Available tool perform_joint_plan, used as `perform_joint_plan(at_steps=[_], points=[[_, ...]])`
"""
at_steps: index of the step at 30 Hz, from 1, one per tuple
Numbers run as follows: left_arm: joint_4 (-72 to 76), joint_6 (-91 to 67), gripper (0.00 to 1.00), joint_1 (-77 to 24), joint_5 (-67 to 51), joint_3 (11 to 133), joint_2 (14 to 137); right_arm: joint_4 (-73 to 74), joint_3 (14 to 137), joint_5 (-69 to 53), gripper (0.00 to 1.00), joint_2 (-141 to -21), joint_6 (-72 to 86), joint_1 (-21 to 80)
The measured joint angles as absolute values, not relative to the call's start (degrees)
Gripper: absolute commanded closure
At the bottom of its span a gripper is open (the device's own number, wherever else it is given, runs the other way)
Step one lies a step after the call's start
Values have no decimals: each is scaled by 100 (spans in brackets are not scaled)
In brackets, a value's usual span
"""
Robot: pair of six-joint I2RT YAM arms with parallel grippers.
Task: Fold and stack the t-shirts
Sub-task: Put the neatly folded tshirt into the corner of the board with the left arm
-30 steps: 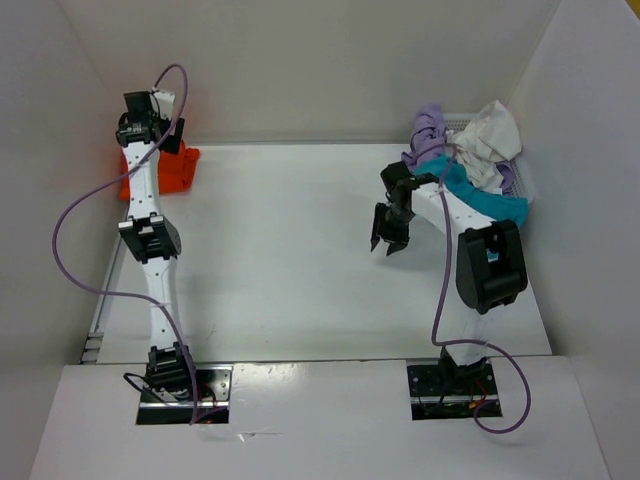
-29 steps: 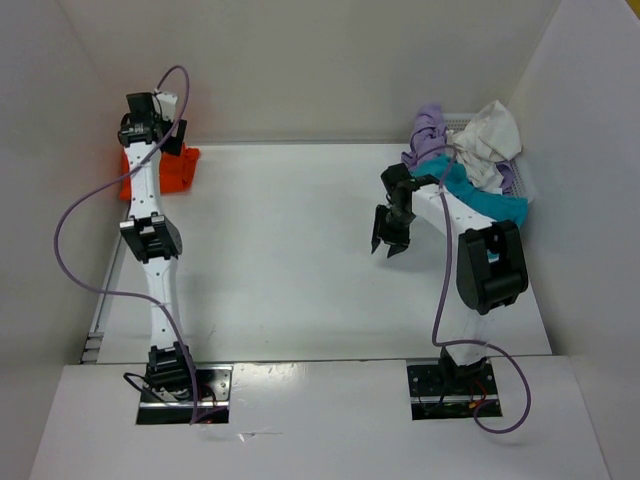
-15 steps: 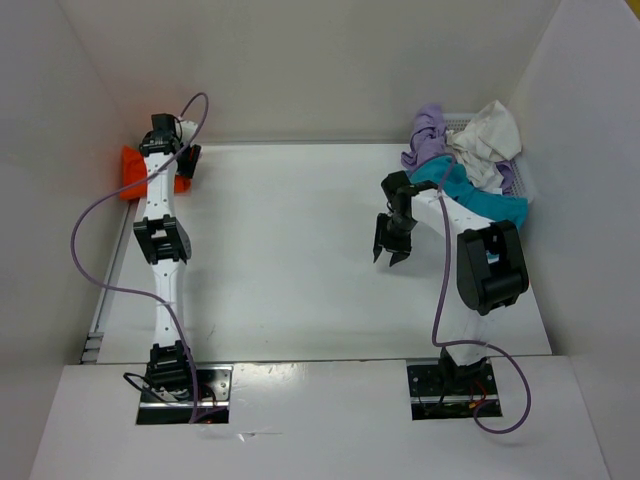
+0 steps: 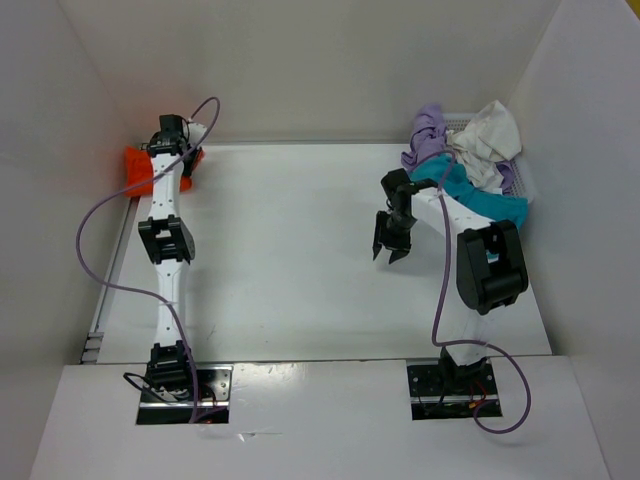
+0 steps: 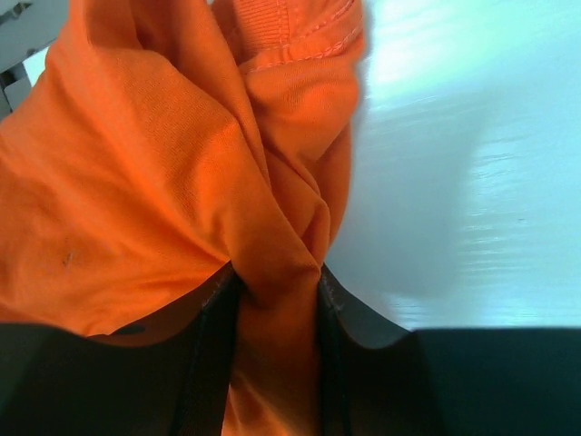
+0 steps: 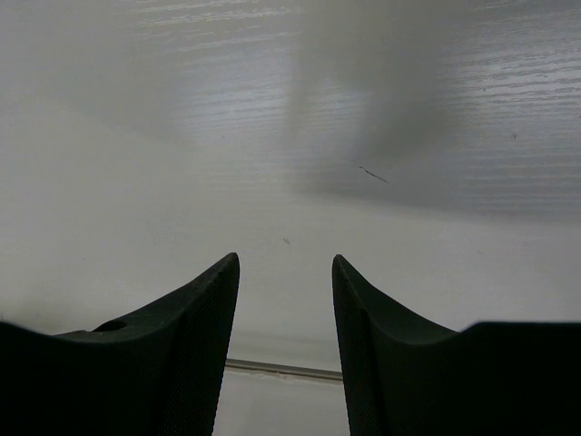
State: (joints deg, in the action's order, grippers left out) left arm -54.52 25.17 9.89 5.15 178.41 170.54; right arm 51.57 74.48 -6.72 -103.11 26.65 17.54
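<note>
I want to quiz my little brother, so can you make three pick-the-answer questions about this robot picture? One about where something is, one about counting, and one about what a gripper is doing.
1. Where is the orange t-shirt?
A) in the basket
B) at the far left corner of the table
C) beside the right arm's base

2. How many t-shirts are heaped at the white basket?
A) one
B) five
C) three

3. What is the right gripper doing?
A) open, holding nothing
B) shut on a teal shirt
C) lifting the basket

Answers:
1 B: the top view shows it by the left wall, pinched in the left gripper.
2 C: a lavender t-shirt, an off-white t-shirt and a teal t-shirt show.
3 A: its wrist view shows only bare table between the fingers.
</note>
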Motion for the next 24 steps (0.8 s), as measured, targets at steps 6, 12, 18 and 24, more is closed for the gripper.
perform_joint_plan(at_steps=[6,12,18,24], points=[[-5441,2521,46,921,475,17845,17056,5157,7472,-672,49,-10372,2626,1754],[-5398,2469,12,921,412,17882,17030,5146,7509,-672,48,-10442,2585,1754],[-5660,2235,0,891,349,17858,16807,5127,7544,-666,41,-10355,2578,1754],[-5861,2180,0,790,198,17784,15906,5074,7585,-497,34,-9657,2580,1756]])
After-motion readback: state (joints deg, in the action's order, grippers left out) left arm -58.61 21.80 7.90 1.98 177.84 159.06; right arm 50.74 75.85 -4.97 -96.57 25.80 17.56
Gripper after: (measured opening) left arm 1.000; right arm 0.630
